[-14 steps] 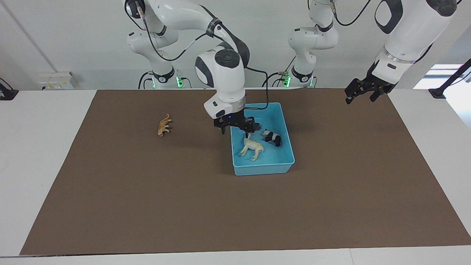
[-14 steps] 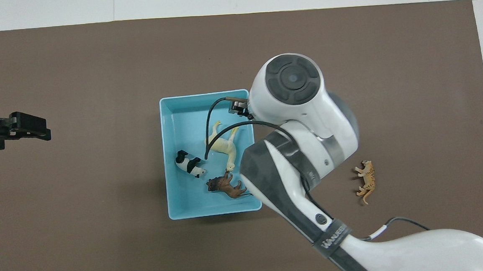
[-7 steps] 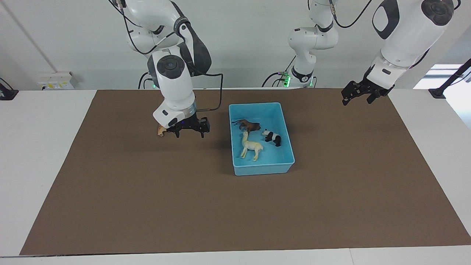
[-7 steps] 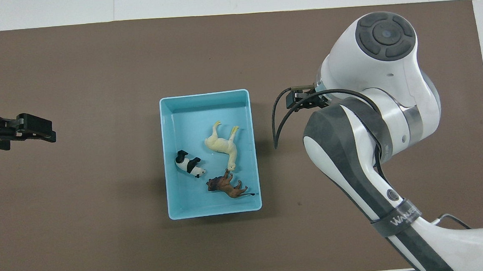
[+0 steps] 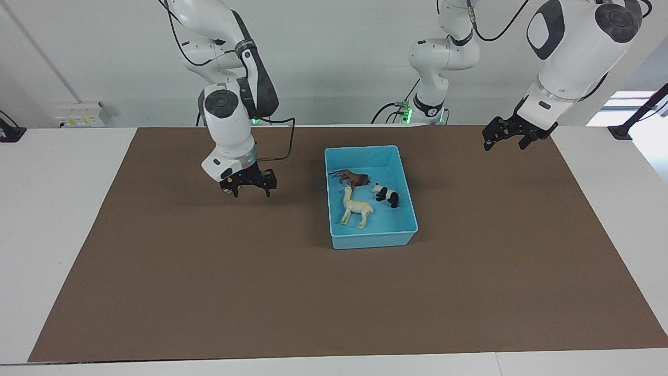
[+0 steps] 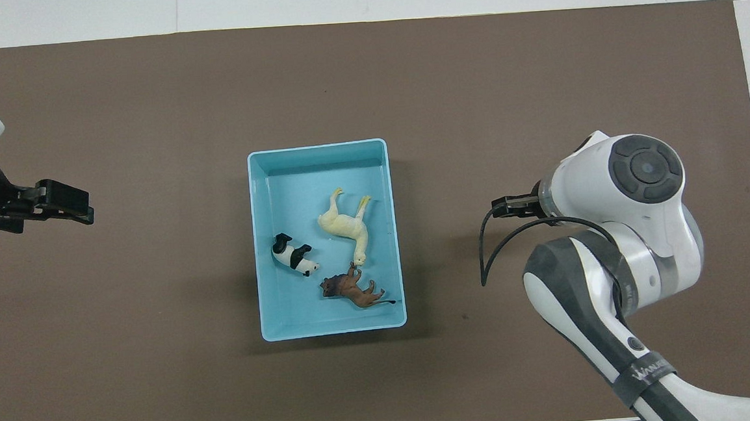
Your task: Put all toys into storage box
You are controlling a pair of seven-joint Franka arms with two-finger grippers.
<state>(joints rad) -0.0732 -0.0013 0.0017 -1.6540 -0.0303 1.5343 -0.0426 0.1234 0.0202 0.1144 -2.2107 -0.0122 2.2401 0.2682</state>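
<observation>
The light-blue storage box [image 5: 373,240] stands mid-table, also in the overhead view [image 6: 319,150]. In it lie the cream horse [image 5: 357,208] [image 6: 348,227], the panda [image 5: 386,194] [image 6: 294,256] and the brown lion [image 5: 355,178] [image 6: 352,289]. My right gripper [image 5: 251,190] is open and empty, low near the orange tiger [image 5: 226,190], of which only a sliver shows beside one finger. The overhead view hides the tiger under the right arm. My left gripper [image 5: 503,141] [image 6: 65,206] is open and empty and waits in the air over the mat's edge at the left arm's end.
A brown mat [image 5: 334,292] covers most of the white table [image 5: 52,209]. The right arm's wrist and cable [image 6: 616,222] hang over the mat between the box and the right arm's end of the table.
My right gripper has left the box, where the lion now lies, and moved toward the right arm's end and down toward the tiger. The left gripper has barely shifted.
</observation>
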